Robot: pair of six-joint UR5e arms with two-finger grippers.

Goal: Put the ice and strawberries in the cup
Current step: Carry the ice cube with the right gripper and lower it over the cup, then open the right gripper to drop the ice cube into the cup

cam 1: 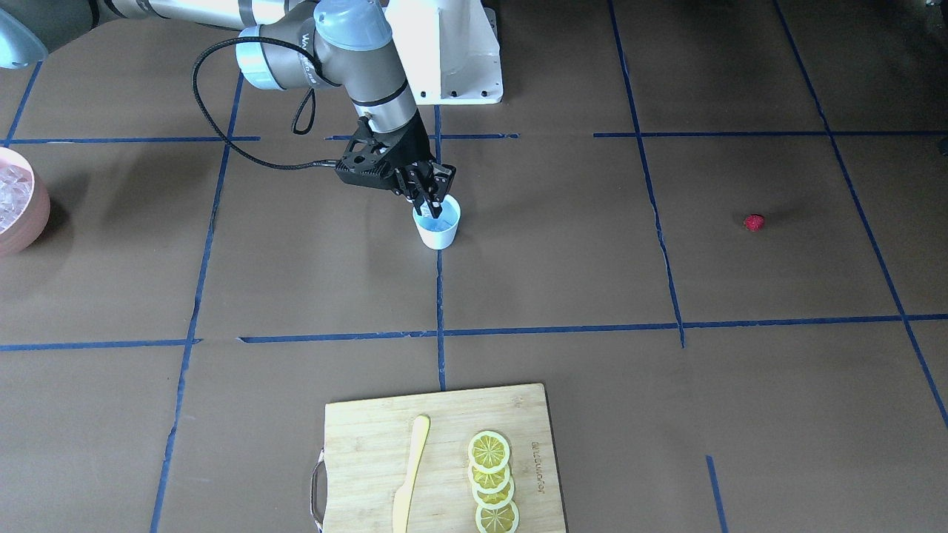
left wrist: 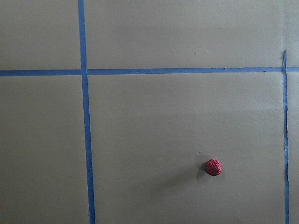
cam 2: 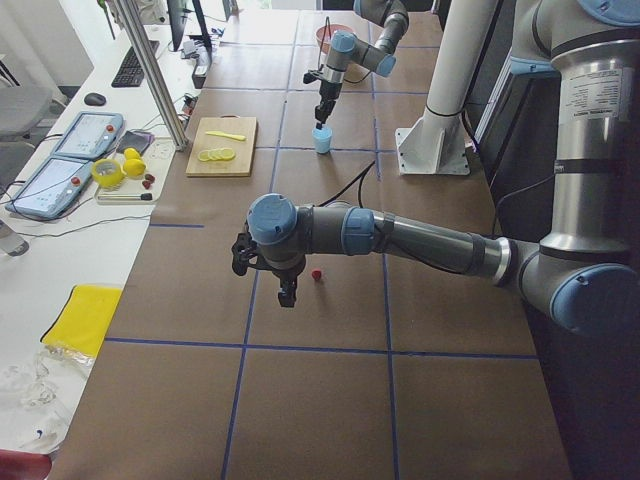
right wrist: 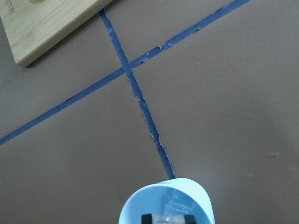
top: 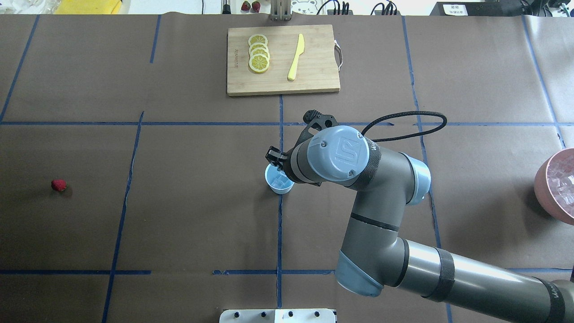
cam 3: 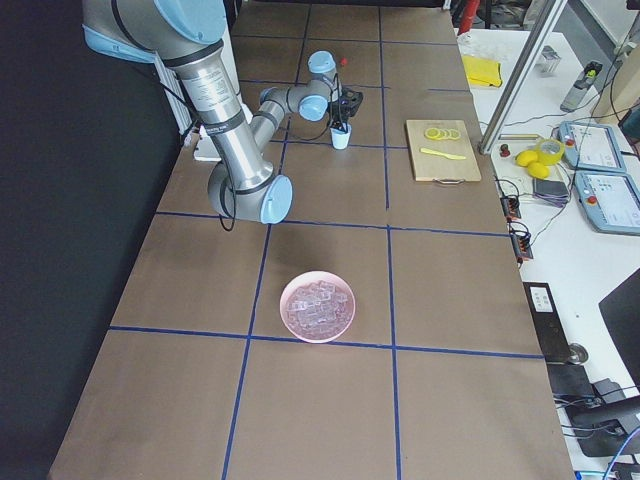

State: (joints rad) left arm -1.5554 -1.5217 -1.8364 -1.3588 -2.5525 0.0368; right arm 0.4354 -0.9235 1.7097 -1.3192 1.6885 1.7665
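Note:
The light-blue cup (cam 1: 438,231) stands at the middle of the table, on a blue tape line. My right gripper (cam 1: 429,201) reaches down into its mouth. In the right wrist view a clear ice cube (right wrist: 168,215) sits between the two dark fingertips (right wrist: 147,218) just inside the cup (right wrist: 140,205), and the fingers are closed on it. More ice (top: 280,181) shows inside the cup. The red strawberry (top: 58,185) lies alone far to my left. My left gripper (cam 2: 287,293) hangs near the strawberry (cam 2: 317,274); I cannot tell whether it is open or shut.
A pink bowl (top: 545,186) full of ice cubes stands at the table's right edge. At the far side lies a wooden cutting board (top: 314,80) with lemon slices (top: 259,53) and a yellow knife (top: 296,57). Blue tape lines cross the brown table.

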